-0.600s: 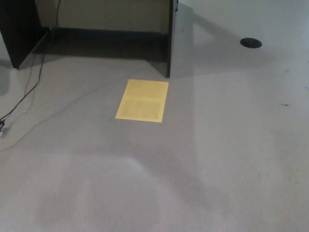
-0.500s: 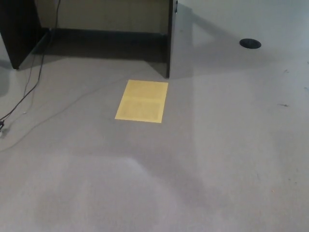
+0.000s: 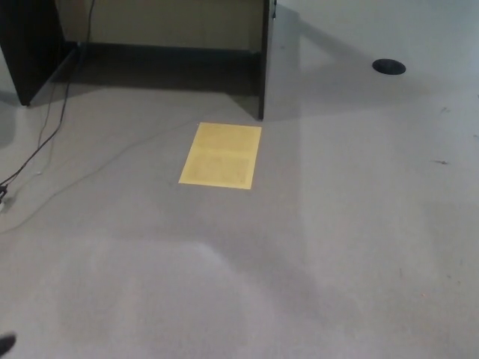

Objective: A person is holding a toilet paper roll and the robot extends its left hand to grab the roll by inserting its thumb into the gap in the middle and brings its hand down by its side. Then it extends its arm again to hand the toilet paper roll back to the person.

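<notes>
- While I look down through the head camera, the nearest thing to me is a small dark tip at the bottom corner, well to the near-left of the yellow sheet; I take it for my left hand, but so little of it shows that I cannot tell how it is set or whether it holds anything.
- My right hand is out of the view, and the toilet paper roll does not show anywhere in it, so I cannot say where the roll is.
- On the near side of the sheet lies bare grey floor, with a paler patch to the sheet's near-left.
- The sheet itself lies flat on the floor, its long sides running away from me and leaning slightly to the right, with a faint crease across its middle.
- Left of the sheet, thin cables trail over the floor, and one runs toward the sheet's far-left corner.
- Right of the sheet, well apart, sits a small dark speck.
- Just beyond the sheet's far-right corner stands the dark upright panel of a desk; a second dark panel stands far to the sheet's left, with a pale back board between the two.
- Far to the right beyond the sheet, a black round disc lies on the floor.
</notes>
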